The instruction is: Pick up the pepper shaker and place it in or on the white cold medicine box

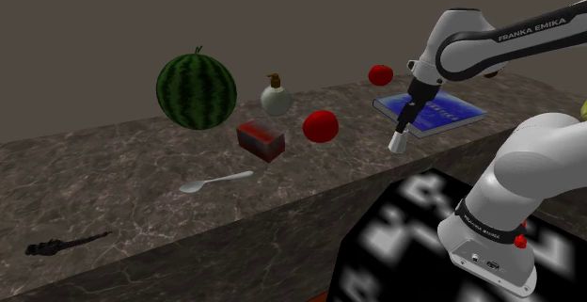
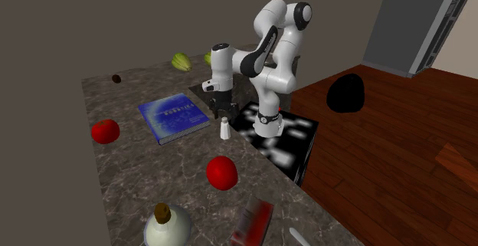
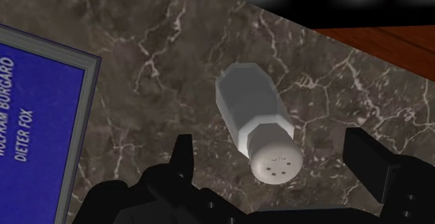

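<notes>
We look over a long bench (image 1: 141,178) of dark stone veined with pale lines, set against plain grey-brown walls. The second exterior view shows a reddish wooden floor (image 2: 383,168) to its right, with a grey panel (image 2: 429,22) leaning in at the far right.

The pepper shaker (image 1: 399,142), pale grey with a perforated cap, stands upright near the bench's edge by the patterned stand (image 1: 414,244), just beside a blue book (image 1: 430,112). The pincer (image 1: 403,127) hangs straight over it. In the wrist view its fingers (image 3: 182,153) are spread wide, the shaker (image 3: 261,125) lies between them, and neither touches it.

In the shoulder view, the red box (image 1: 261,140) lies well apart to the left, past a red round fruit (image 1: 320,126). Farther left sits a striped watermelon (image 1: 196,91), and a corked round bottle (image 1: 275,96) stands between melon and fruit, by the far edge. A second red fruit (image 1: 380,74) rests at the far edge left of the book. A pale spoon (image 1: 216,182) lies nearer us, and a small dark object (image 1: 66,244) at the near left.
</notes>
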Controlling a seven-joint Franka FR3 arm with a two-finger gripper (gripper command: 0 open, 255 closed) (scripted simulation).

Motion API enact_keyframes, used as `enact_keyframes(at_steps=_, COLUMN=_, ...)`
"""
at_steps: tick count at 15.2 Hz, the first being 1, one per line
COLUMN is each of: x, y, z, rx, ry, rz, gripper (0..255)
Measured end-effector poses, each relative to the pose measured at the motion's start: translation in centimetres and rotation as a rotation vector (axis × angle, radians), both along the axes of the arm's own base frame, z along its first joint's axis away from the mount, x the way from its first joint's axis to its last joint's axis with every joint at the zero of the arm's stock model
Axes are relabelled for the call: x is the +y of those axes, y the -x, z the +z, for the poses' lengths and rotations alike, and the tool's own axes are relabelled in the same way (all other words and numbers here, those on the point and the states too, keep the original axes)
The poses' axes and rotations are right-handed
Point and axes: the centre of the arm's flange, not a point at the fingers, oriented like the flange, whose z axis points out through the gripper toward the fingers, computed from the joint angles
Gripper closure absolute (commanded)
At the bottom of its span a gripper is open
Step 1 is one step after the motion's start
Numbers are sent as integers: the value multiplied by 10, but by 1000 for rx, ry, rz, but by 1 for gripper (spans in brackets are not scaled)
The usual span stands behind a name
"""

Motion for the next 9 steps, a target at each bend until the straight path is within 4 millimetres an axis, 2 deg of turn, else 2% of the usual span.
enact_keyframes(at_steps=1, x=0, y=0, z=0, rx=0, ry=0, rz=0, gripper=255)
enact_keyframes(at_steps=9, x=0, y=0, z=0, rx=-1, ry=0, rz=0, gripper=255)
